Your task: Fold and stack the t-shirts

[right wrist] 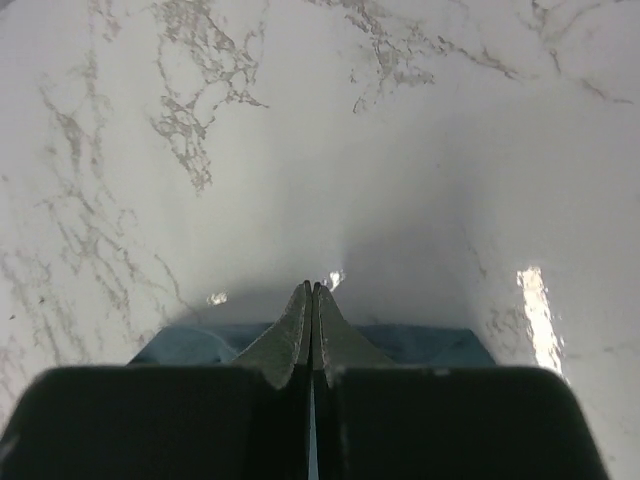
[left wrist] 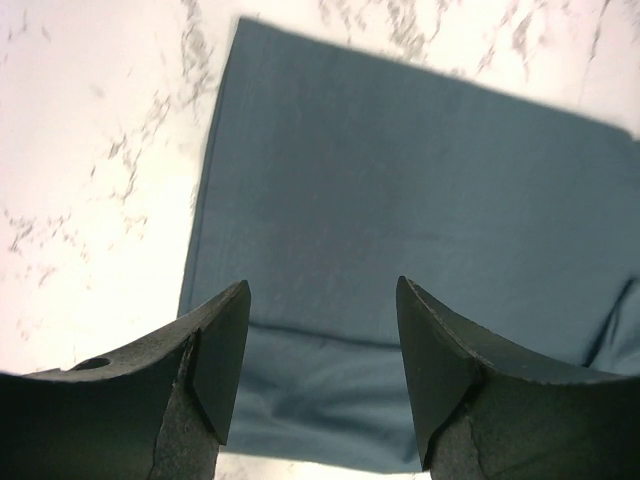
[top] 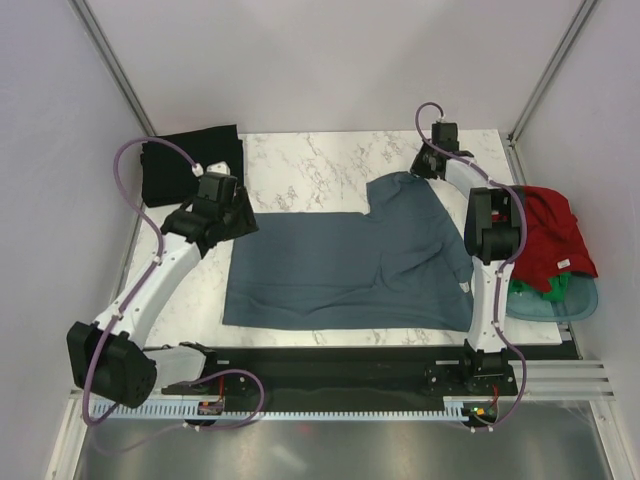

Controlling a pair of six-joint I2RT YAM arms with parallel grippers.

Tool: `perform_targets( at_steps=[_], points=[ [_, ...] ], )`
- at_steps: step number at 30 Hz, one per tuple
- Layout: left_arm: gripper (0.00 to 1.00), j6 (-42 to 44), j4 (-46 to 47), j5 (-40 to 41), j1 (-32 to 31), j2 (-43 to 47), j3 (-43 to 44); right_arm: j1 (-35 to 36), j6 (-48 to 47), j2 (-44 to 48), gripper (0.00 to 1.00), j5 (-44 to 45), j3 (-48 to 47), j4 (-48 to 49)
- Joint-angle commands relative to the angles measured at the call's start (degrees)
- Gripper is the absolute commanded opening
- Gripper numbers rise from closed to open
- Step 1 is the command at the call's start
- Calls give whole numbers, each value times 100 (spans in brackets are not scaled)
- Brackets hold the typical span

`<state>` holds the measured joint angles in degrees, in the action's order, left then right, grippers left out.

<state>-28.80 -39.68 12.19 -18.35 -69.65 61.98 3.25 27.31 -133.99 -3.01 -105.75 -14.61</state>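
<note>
Slate blue-grey t-shirt (top: 340, 265) spread on bench (top: 300, 160) — left fingers (left wrist: 215, 360) wide apart over its edge, right fingers (right wrist: 295, 340) pressed together, cloth grip unclear — best pinch edge squarely, fold smoothly.

No legible text or labels.

spread tee (top: 340, 270) on table (top: 300, 165), centre | folded tee (top: 185, 160) on far-left corner, apart from it | tub (top: 578, 305) at table's right edge | top tee (top: 550, 230) heaped in tub | lower tee (top: 530, 293) under it
</note>
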Motion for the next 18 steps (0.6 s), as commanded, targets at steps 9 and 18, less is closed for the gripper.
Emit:
perform_targets(
  at_steps=[9, 18],
  points=[
    [67, 304, 417, -286, 454, -1778, 1325, -26, 293, 1938, 0, -174, 1152, 538],
    [65, 498, 681, -585, 1139, -2992, 1580, -17, 547, 2228, 0, -718, 1829, 723]
  ],
)
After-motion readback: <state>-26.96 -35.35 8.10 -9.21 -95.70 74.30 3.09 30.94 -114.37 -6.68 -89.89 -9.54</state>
